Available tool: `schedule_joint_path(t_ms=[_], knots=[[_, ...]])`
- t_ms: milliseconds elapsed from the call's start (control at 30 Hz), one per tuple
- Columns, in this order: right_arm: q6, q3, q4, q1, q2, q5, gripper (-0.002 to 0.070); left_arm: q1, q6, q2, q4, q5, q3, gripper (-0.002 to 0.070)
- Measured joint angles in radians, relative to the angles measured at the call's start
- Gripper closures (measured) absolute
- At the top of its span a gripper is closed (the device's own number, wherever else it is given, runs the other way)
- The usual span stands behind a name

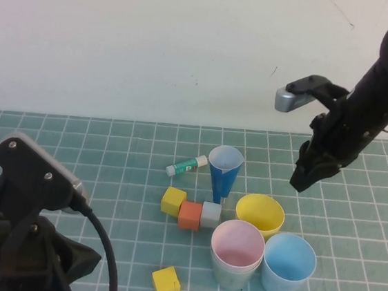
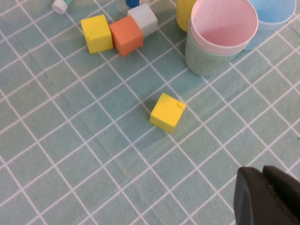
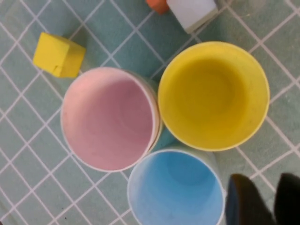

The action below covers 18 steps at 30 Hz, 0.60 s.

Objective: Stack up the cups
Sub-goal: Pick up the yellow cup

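The pink cup [image 1: 238, 243] sits nested inside the green cup [image 1: 231, 277] at the front middle of the mat. The light blue cup [image 1: 288, 263] stands upright beside them on the right, and the yellow cup [image 1: 260, 213] stands just behind, close to both. My right gripper [image 1: 307, 177] hangs in the air behind and to the right of the cups. In the right wrist view it [image 3: 272, 202] is open and empty, beside the light blue cup [image 3: 176, 190], the yellow cup [image 3: 213, 93] and the pink cup [image 3: 108, 117]. My left gripper [image 2: 263, 186] is shut and empty, raised at the front left.
A narrow dark blue cone cup [image 1: 224, 171] stands behind the cups. A yellow block [image 1: 173, 200], an orange block [image 1: 189, 214] and a white block [image 1: 210, 214] lie in a row left of the yellow cup. Another yellow block [image 1: 166, 284] lies in front. A glue stick [image 1: 186, 165] lies behind.
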Motion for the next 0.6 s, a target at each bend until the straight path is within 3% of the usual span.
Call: schedule_joint_path(t_ms=[200, 400, 600], knots=[[0.0, -0.01, 0.002, 0.002, 0.052, 0.001, 0.0362, 0.0, -0.003, 0.0, 0.038, 0.002, 0.0, 0.0673], [0.0, -0.015, -0.018, 0.031, 0.075, -0.058, 0.0335, 0.0, -0.004, 0.0, 0.077, -0.013, 0.0, 0.0673], [0.0, -0.015, -0.158, 0.107, 0.106, -0.169, 0.0335, 0.0, -0.006, 0.0, 0.086, -0.015, 0.0, 0.0673]])
